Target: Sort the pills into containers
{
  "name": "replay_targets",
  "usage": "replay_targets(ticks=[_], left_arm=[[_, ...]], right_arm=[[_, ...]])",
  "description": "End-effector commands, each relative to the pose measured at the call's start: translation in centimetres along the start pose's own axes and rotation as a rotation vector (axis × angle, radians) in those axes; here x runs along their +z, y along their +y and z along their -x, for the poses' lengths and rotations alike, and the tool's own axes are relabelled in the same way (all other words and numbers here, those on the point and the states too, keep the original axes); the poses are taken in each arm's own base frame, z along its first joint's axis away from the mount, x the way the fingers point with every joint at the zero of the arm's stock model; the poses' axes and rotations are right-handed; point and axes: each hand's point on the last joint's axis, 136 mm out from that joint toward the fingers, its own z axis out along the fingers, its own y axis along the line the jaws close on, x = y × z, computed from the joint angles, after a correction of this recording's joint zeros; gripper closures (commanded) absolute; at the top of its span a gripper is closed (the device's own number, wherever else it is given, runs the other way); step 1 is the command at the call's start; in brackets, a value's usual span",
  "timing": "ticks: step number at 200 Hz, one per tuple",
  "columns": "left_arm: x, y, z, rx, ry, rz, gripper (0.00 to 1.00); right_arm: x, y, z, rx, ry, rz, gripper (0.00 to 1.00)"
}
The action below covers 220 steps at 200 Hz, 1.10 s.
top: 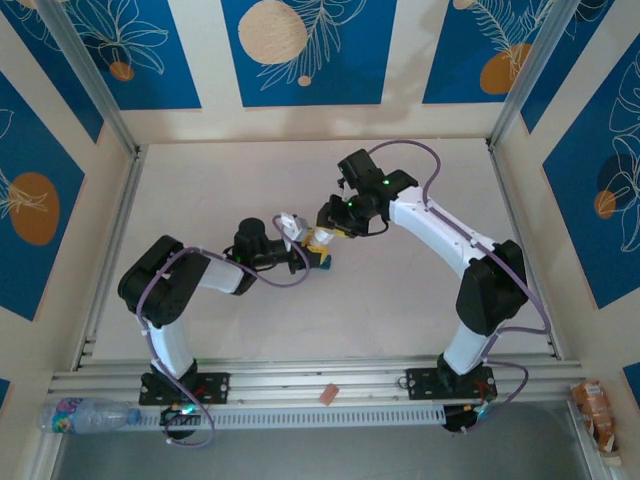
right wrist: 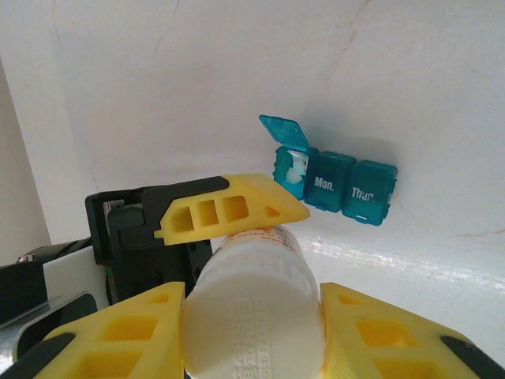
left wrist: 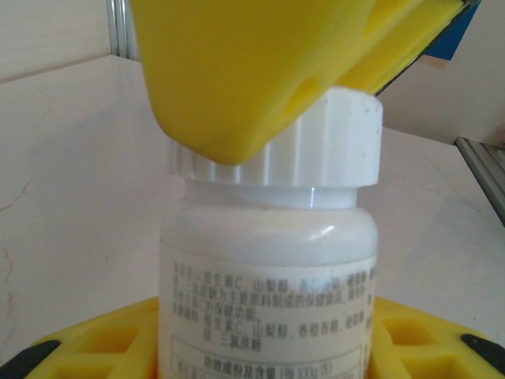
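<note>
The containers are a strip of three joined square boxes in glossy, see-through teal plastic with rounded corners. They lie flat on the table near its middle, just beside the two grippers. The end box has its hinged lid tipped up, and something white shows inside. The other two boxes are closed and printed in white "Mon." and "Thur.".

Held up just behind the strip is a white plastic bottle, smooth and round-shouldered. Its label carries rows of small dark Chinese print, too fine to read in full. Its cap is white with a ribbed rim.

The left gripper has its blocky yellow fingers, cut with square hollows, partly closed on the bottle's body. The right gripper is clamped on the cap from both sides.

The table is pale and matte with faint vein-like lines, and it lies bare and open around the strip and the grippers. Aluminium rails run along its left and near edges, well apart from the strip, and patterned blue and cream walls stand behind them.
</note>
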Motion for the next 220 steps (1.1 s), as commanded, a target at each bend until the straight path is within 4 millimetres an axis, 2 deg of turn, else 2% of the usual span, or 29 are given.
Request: replay_targets(ticks=[1,22,48,138,191,220], left_arm=[[0.0,-1.1,7.2,0.19,-0.197,0.002,1.0],[0.0,-1.1,7.2,0.191,-0.198,0.0,1.0],[0.0,-1.1,7.2,0.189,-0.197,0.001,1.0],[0.0,-1.5,7.4,0.214,-0.176,-0.02,1.0],[0.2,-1.4,7.4,0.209,-0.173,-0.019,1.0],[0.1,-1.3,7.5,0.21,-0.176,-0.013,1.0]], right_arm=[[0.5,1.7,-3.6,0.095,0.133,0.099,0.63],[0.3,1.9,-3.6,0.101,0.117,0.119,0.63],[0.2,1.2,-3.3,0.058,0.109,0.058,0.63],[1.7,-1.1,-3.1,-0.165,0.17,-0.107,0.63],[2.7,-0.7,-4.1,-0.078,0.192,-0.039,0.63],[2.5,0.6,-4.6,-0.008,0.192,0.022,0.62]])
